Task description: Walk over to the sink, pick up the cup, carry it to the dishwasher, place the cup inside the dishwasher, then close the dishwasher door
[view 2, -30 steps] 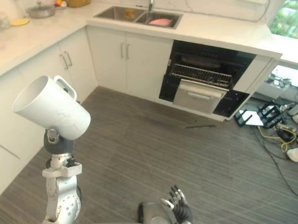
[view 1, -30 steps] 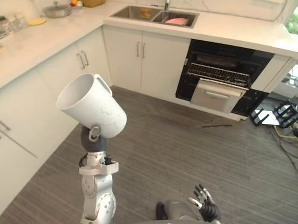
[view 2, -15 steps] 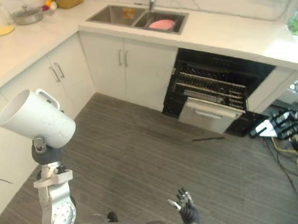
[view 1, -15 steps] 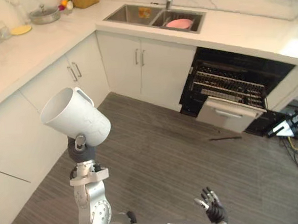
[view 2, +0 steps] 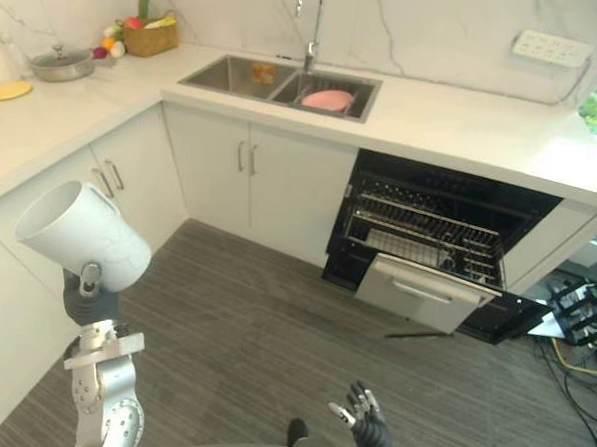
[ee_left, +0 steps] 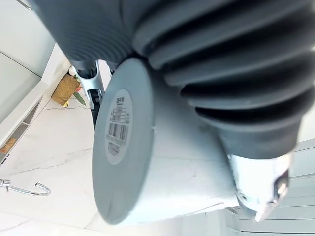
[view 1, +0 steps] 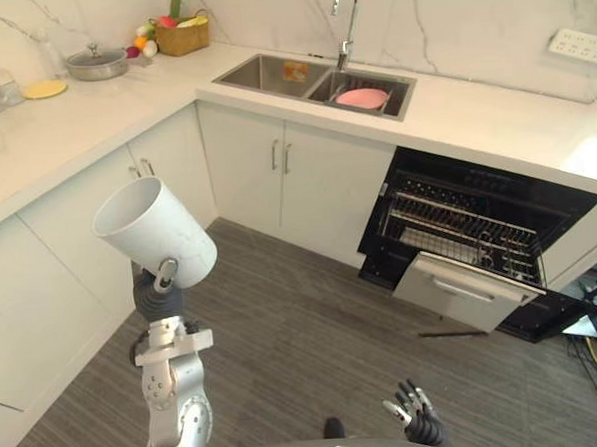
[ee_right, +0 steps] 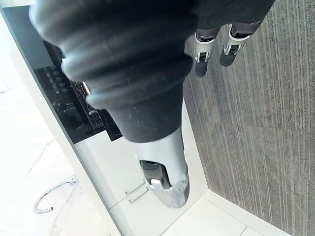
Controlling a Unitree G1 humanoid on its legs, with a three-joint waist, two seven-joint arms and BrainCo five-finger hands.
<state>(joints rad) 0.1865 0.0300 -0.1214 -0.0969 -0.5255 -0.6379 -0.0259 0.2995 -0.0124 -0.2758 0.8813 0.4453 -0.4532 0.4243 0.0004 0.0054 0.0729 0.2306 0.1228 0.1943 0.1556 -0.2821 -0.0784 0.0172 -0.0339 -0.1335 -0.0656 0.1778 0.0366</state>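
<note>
Left hand fingers curl round the tilted white mug, right hand fingers hang spread, and a walking jolt could shake it loose before the dishwasher.

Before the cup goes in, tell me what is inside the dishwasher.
Inside the dishwasher, a wire rack shows in a dark cavity. The partly open door covers whatever lies below the rack.

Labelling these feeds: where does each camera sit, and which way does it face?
Left eye view: head, looking down at sink, open dishwasher; left hand holding cup, right hand low.
Right eye view: beside it, same scene.
Left wrist view: along left hand, cup's base.
Right wrist view: along right hand, floor and dishwasher, shared with head views.
</note>
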